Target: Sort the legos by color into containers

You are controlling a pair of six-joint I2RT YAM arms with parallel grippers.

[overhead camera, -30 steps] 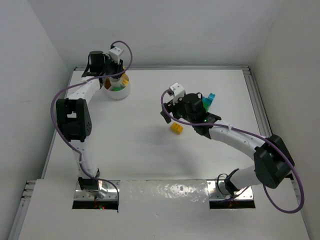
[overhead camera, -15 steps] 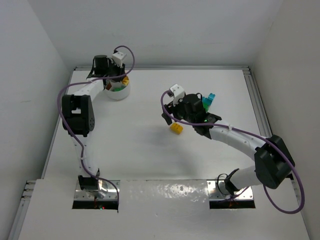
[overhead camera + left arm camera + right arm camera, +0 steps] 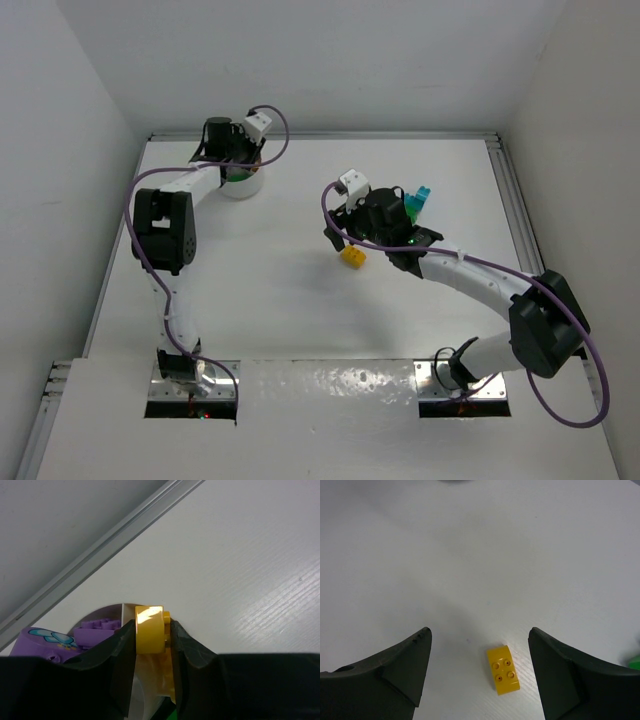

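Tools: left (image 3: 150,627) pinches one orange lego (image 3: 149,639), right (image 3: 479,632) spread over one yellow lego (image 3: 503,670).

The brick (image 3: 149,630) is glossy plastic; the table (image 3: 250,555) is matt, finely ribbed.

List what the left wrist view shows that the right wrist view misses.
Left wrist only: the left jaws clamped on an orange-yellow brick above the bowl, purple bricks inside, a metal rail beyond. Right wrist only: the right jaws open over a yellow brick lying on the table, a green piece at the edge. Both: white table.
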